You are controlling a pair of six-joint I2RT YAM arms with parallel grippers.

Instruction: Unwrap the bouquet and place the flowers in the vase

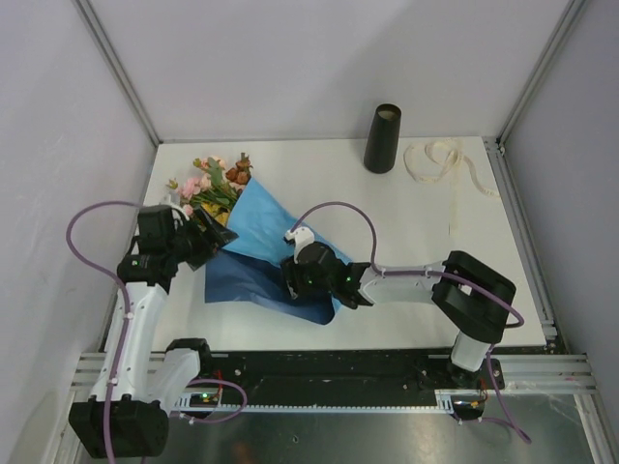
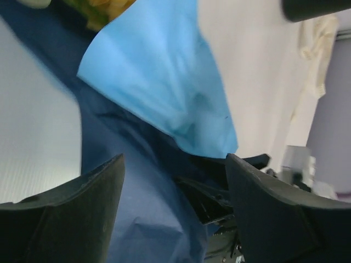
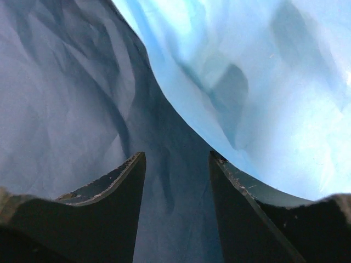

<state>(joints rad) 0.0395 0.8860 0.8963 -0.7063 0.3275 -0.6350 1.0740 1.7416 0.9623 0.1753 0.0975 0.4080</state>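
Two arms work over the bouquet [image 1: 244, 208], which lies on the table [image 1: 406, 222] at about nine o'clock from its centre. Its blue paper [image 1: 247, 282] is partly spread, and the flowers [image 1: 215, 184] poke out toward ten o'clock. We see the left gripper [image 1: 213, 240] at the paper's nine o'clock edge, fingers wide apart, nothing pinched. The right gripper [image 1: 292, 280] sits low at the paper's five o'clock side, fingers parted too. At one o'clock stands the vase [image 1: 382, 138], upright, with the cream ribbon [image 1: 443, 164] loose at its three o'clock.

White table [image 1: 406, 222] bears bouquet [image 1: 259, 244], vase [image 1: 382, 140], ribbon [image 1: 447, 152].
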